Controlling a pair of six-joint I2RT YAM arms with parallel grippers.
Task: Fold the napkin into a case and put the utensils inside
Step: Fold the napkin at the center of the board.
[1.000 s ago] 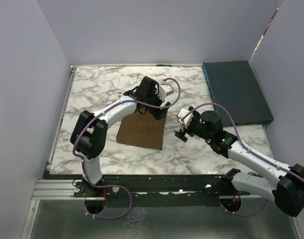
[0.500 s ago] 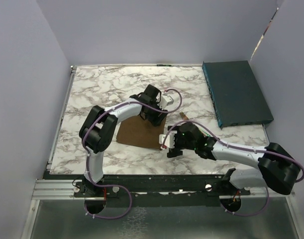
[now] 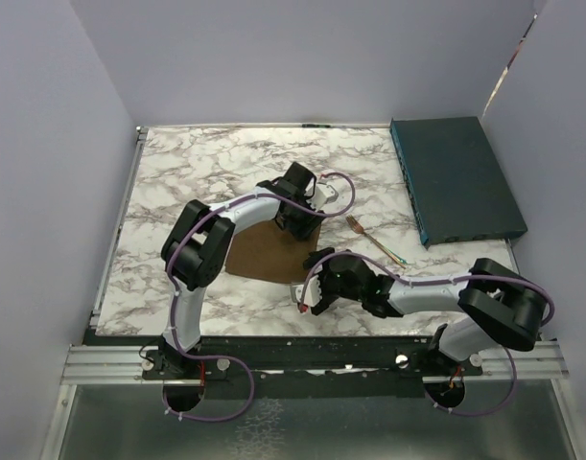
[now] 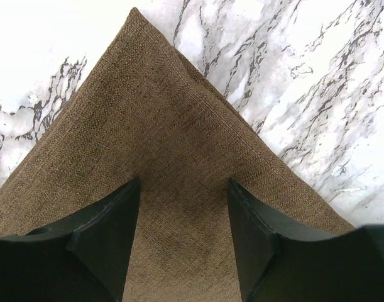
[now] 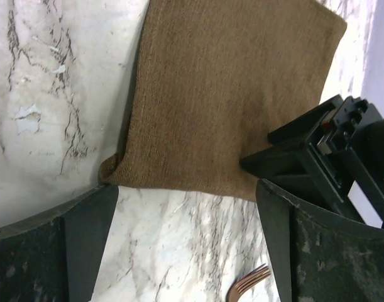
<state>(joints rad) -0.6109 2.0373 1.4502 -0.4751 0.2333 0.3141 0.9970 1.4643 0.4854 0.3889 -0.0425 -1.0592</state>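
I count one napkin (image 3: 264,254), lying flat on the marble table (image 3: 197,163). One fork (image 3: 377,241) lies on the table between the cloth and the single teal box (image 3: 456,177). Two grippers work the cloth. The left gripper (image 4: 182,251) stands over its far right corner, fingers spread, pinching nothing. The right gripper (image 5: 185,251) hovers at the near right corner, jaws wide apart, empty.
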